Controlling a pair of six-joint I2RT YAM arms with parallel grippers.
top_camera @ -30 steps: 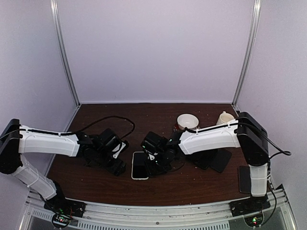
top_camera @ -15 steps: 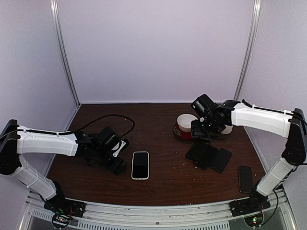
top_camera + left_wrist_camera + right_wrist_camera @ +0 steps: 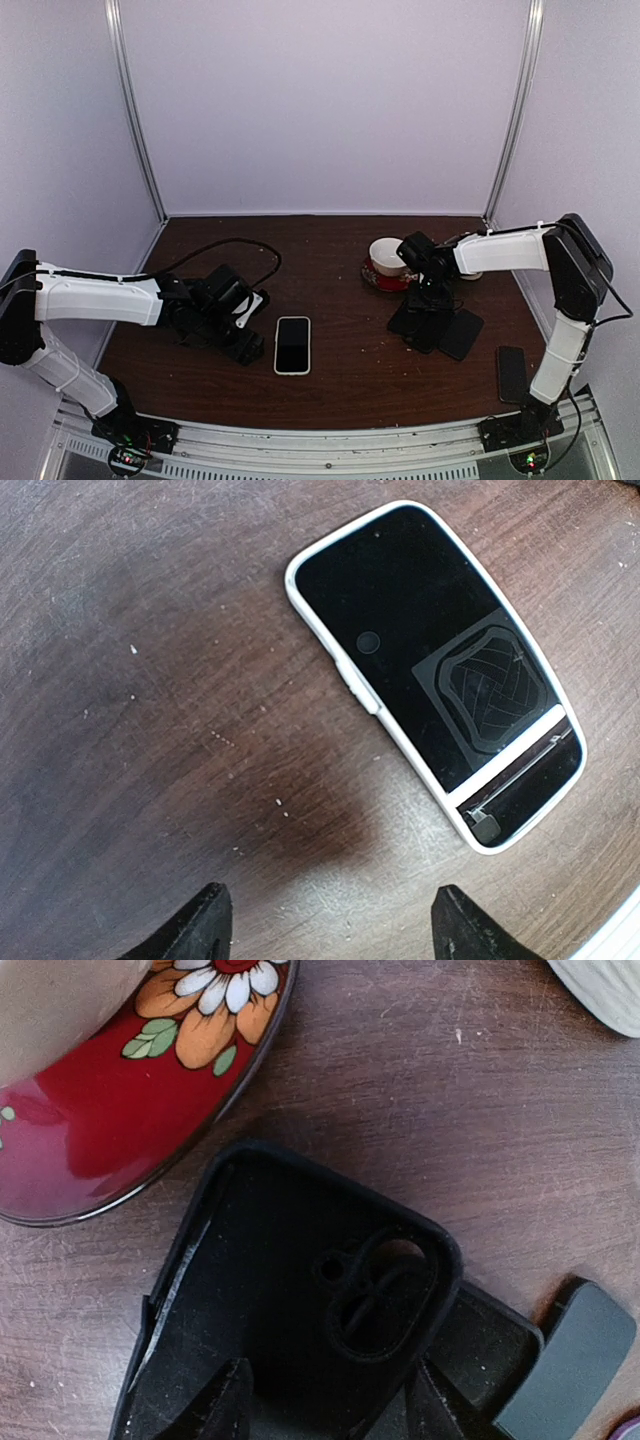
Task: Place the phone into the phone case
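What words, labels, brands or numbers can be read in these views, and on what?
No readable text in any view.
On the phone: a woven-pattern patch on the dark screen, no letters.
On the red dish: painted flowers only.
On the black phone case: no marking legible.

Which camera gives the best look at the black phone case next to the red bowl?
Right wrist: the phone case fills the frame close up, with its camera cutout clear. Top external shows only a small dark shape among others; left wrist misses it entirely.
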